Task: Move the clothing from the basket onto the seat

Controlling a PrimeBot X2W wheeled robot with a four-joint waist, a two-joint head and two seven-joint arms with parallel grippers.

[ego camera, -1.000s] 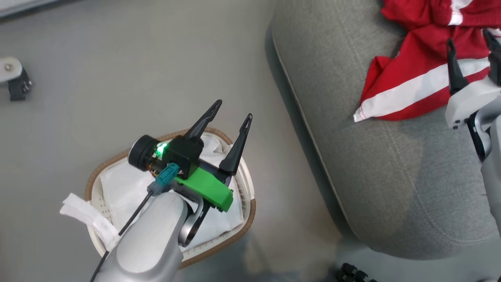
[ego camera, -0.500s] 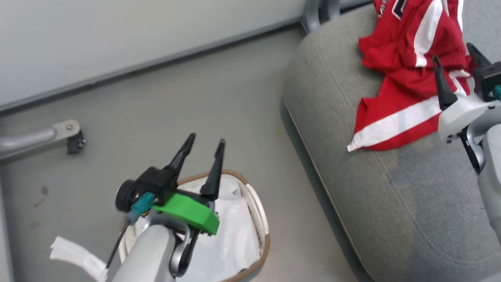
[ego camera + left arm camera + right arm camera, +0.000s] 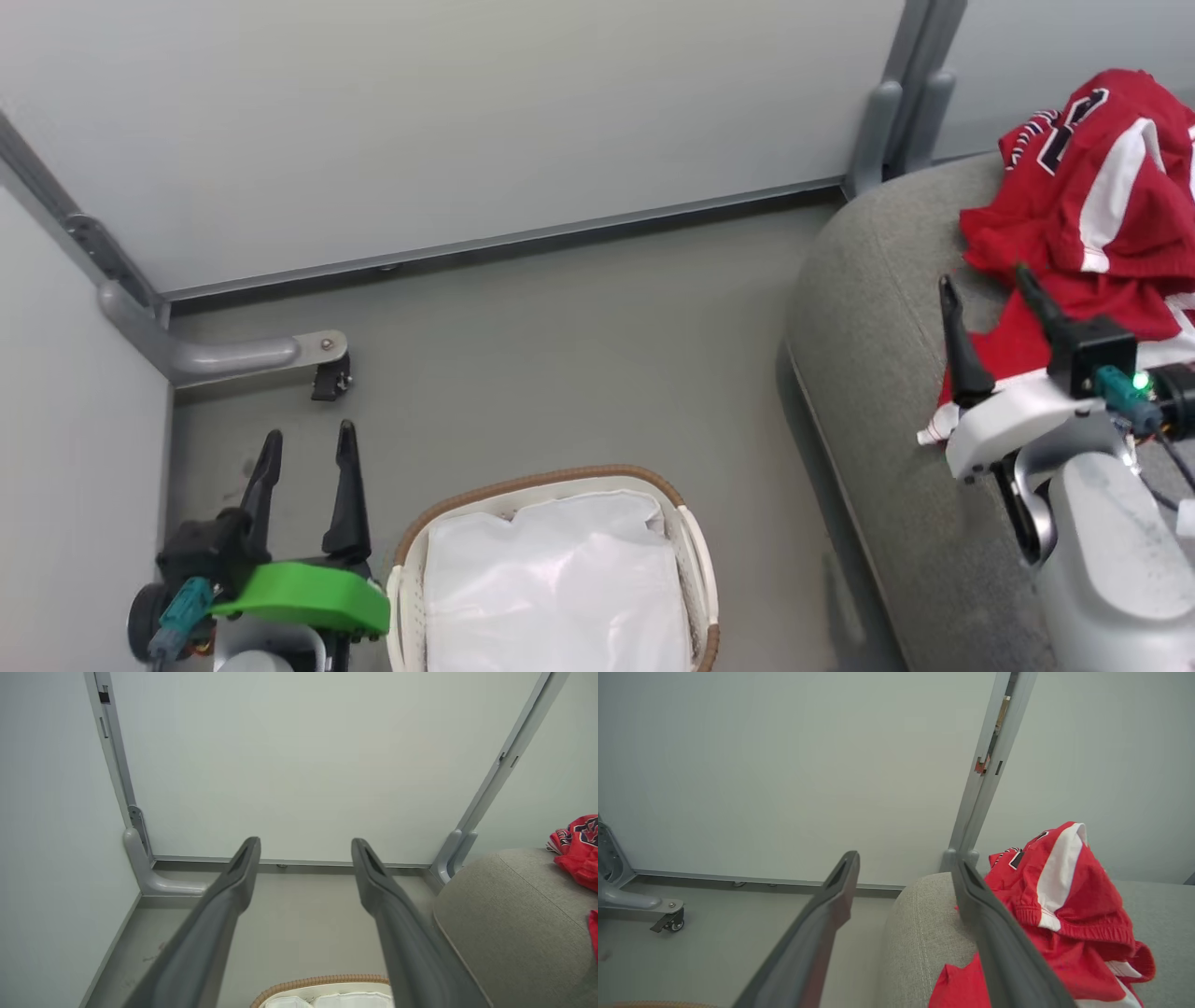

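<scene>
Crumpled red clothing (image 3: 1102, 233) with white stripes lies heaped on the rounded grey woven seat (image 3: 868, 355), just beyond the right pincer (image 3: 985, 277), whose long dark fingers stand apart, holding nothing. The left pincer (image 3: 309, 434), likewise spread and holding nothing, hangs just left of the oval perforated basket (image 3: 541, 478) with its brown woven rim and smooth white liner (image 3: 551, 579)

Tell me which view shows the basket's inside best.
The head view: it looks down into the basket, showing most of its rim and the white liner. The left wrist view catches its far rim at the bottom edge; the right wrist view, perhaps a brown sliver.
</scene>
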